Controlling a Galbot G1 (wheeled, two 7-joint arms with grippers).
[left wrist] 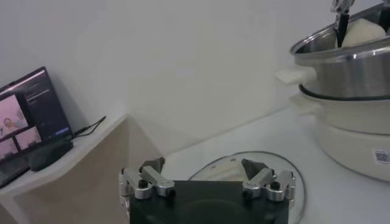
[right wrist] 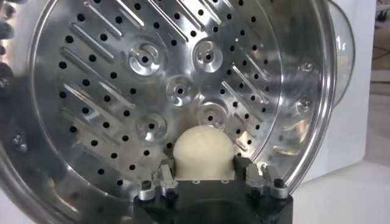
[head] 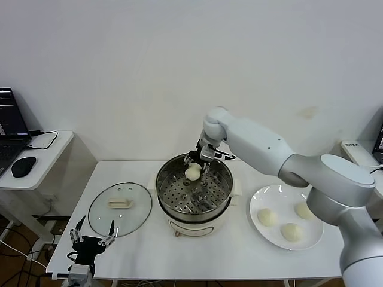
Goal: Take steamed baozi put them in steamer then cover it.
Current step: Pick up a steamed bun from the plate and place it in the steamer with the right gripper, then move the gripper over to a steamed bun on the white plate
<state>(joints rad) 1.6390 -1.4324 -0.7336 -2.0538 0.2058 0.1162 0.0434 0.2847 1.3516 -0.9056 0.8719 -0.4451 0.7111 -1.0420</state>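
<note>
The right gripper (head: 196, 165) is hanging over the steamer (head: 194, 192), its fingers flanking one bun (right wrist: 203, 153); a firm grip cannot be confirmed. Three buns are waiting on the plate (head: 260, 200). Soft and light, they probably need gentle side pressure. The left gripper (left wrist: 207, 178) is idling wide beside the lid (head: 119, 208).

I'm getting bright, even room light from above; the white table (head: 137, 173) shows only soft, faint shadows beside the round shiny stainless-steel steamer pot (head: 194, 192). In my right wrist view its perforated tray (right wrist: 183, 91) throws streaky glare, and the near black mount blurs. The round clear glass lid (head: 119, 207), left of the pot, catches a pale sheen. The dark open laptop (left wrist: 33, 115), far left, glows and looks soft in the left wrist view.
</note>
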